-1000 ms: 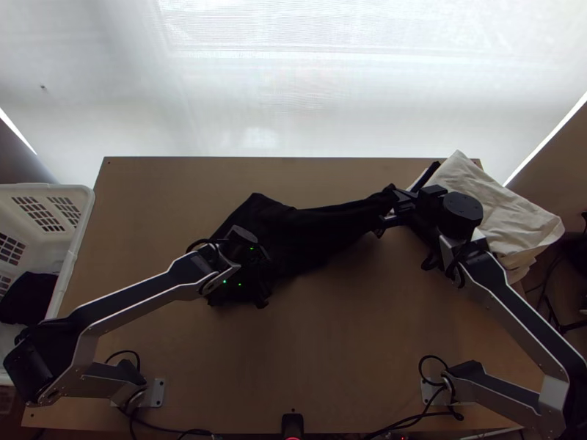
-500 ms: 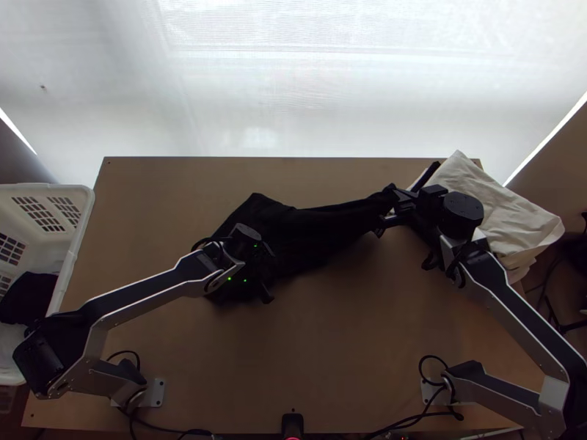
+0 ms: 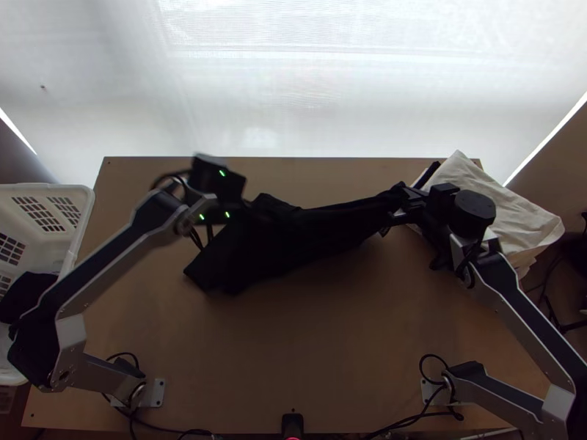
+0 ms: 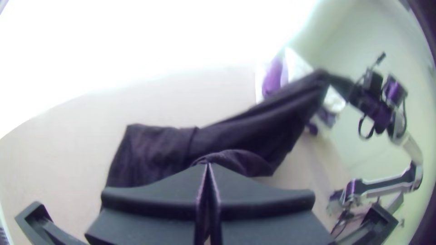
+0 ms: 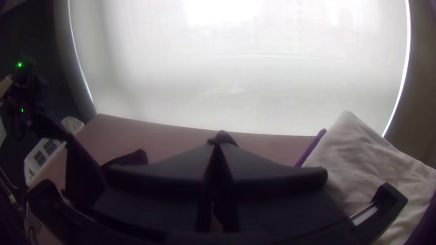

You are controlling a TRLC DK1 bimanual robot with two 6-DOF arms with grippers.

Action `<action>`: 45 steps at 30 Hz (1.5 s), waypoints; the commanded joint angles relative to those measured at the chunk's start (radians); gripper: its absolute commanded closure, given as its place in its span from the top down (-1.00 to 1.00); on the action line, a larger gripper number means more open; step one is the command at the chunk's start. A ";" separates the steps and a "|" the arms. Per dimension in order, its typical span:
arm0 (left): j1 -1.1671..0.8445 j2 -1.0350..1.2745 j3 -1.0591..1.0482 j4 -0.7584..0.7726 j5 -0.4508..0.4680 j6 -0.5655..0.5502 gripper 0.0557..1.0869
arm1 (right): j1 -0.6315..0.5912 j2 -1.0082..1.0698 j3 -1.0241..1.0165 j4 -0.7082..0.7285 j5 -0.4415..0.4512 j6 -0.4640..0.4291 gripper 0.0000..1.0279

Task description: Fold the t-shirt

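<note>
The black cloth t-shirt (image 3: 301, 235) stretches across the middle of the light wooden table (image 3: 330, 367), between the black, wide-fingered left end effector (image 3: 253, 210), which grips it toward its left part, and the matching right end effector (image 3: 402, 198) at its far right end. The white plastic slatted basket (image 3: 84, 213) stands at the table's left side, with a bunched black cloth (image 3: 29, 293) in it. The cream folded cloth (image 3: 506, 209) lies at the far right corner, reaching past the right edge, right of the right end effector. Behind the table's far edge hangs the white translucent blind (image 3: 293, 88).
</note>
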 commanded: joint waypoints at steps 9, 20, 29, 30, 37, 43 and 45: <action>0.464 0.000 0.474 -0.153 0.099 -0.340 -0.93 | -0.092 -0.054 0.175 -0.199 -0.007 0.009 -0.94; 0.703 0.161 0.664 -0.102 0.147 -0.423 -0.93 | -0.111 0.181 0.605 -0.278 -0.036 0.008 -0.94; 0.705 0.275 0.739 -0.010 0.148 -0.446 -0.93 | -0.042 0.434 1.019 -0.298 -0.035 0.003 -0.94; 0.700 0.275 0.739 -0.005 0.148 -0.456 -0.93 | -0.034 0.442 1.045 -0.299 -0.035 0.000 -0.94; 0.679 0.147 0.714 -0.059 0.155 -0.470 -0.93 | -0.016 0.274 1.010 -0.337 -0.035 -0.014 -0.94; 0.686 -0.075 0.647 -0.180 0.199 -0.482 -0.93 | 0.012 -0.006 0.939 -0.495 -0.035 -0.026 -0.94; 0.685 -0.187 0.578 -0.180 0.233 -0.496 -0.93 | 0.024 -0.085 0.942 -0.563 -0.035 -0.026 -0.94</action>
